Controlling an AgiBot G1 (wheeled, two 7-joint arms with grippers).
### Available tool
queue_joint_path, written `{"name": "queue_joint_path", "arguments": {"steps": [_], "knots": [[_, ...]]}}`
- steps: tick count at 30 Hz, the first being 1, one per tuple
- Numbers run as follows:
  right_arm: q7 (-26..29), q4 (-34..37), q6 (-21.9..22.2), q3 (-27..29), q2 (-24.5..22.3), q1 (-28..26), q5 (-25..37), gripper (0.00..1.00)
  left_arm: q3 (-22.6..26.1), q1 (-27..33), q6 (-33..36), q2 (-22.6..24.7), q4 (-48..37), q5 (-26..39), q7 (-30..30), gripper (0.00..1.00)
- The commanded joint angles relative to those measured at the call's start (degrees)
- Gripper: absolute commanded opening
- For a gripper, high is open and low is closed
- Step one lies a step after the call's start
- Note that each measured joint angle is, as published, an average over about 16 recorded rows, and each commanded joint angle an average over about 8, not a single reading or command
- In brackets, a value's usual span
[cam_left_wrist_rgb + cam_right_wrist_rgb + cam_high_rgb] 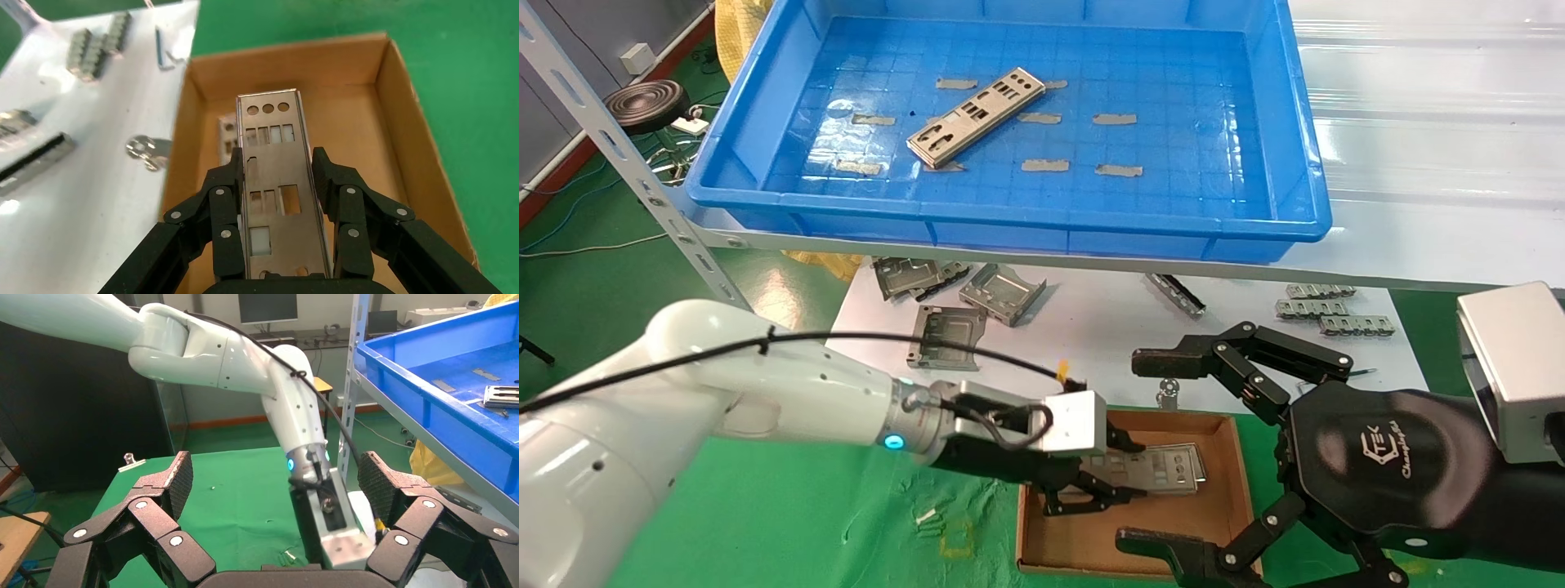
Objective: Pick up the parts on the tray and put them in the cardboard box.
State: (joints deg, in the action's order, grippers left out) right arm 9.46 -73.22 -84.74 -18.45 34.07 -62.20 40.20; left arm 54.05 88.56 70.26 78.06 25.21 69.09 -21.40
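My left gripper (1132, 471) (278, 162) is shut on a silver-grey punched plate, one of the parts (1164, 467) (272, 159), gripping its long edges and holding it low inside the cardboard box (1091, 541) (294, 61). A second plate (226, 131) lies on the box floor beneath it. One more part (977, 116) (502, 395) lies diagonally in the blue tray (1009, 216) (440, 386) on the shelf. My right gripper (1144, 452) (276, 471) hangs open and empty beside the box's right end, facing the left arm.
Folded metal brackets (945, 333) (1003, 291) and small ribbed pieces (1324, 310) lie on the white board between tray and box. A perforated shelf upright (641, 180) slants at the left. Green mat (789, 514) surrounds the box. Grey tape strips (1044, 165) dot the tray floor.
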Motion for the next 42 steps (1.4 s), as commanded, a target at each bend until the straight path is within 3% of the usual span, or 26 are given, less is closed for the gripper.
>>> {"name": "queue_joint_path", "arguments": {"steps": [1, 4, 12, 19, 33, 42], "knots": [[0.0, 0.0, 0.0, 0.0, 0.0, 0.0, 0.0, 1.0, 1.0, -0.5, -1.0, 0.1, 0.8, -0.2, 0.4, 0.67], [0.0, 0.0, 0.0, 0.0, 0.0, 0.0, 0.0, 1.0, 2.3, -1.0, -2.8, 0.1, 1.8, -0.9, -0.5, 1.0], [0.0, 0.0, 0.0, 0.0, 0.0, 0.0, 0.0, 1.0, 5.2, -1.4, -7.8, 0.1, 2.3, -3.0, -0.9, 1.0], [0.0, 0.0, 0.0, 0.0, 0.0, 0.0, 0.0, 1.0, 6.5, -0.7, -7.4, -0.2, 2.0, -6.7, -0.6, 1.0], [0.0, 0.0, 0.0, -0.1, 0.0, 0.0, 0.0, 1.0, 1.8, 0.0, 12.8, -3.9, -6.3, -20.5, 1.0, 1.0], [0.0, 0.0, 0.1, -0.1, 0.0, 0.0, -0.1, 1.0, 1.2, -0.4, 14.4, -4.4, -7.2, -21.7, 1.3, 1.0]]}}
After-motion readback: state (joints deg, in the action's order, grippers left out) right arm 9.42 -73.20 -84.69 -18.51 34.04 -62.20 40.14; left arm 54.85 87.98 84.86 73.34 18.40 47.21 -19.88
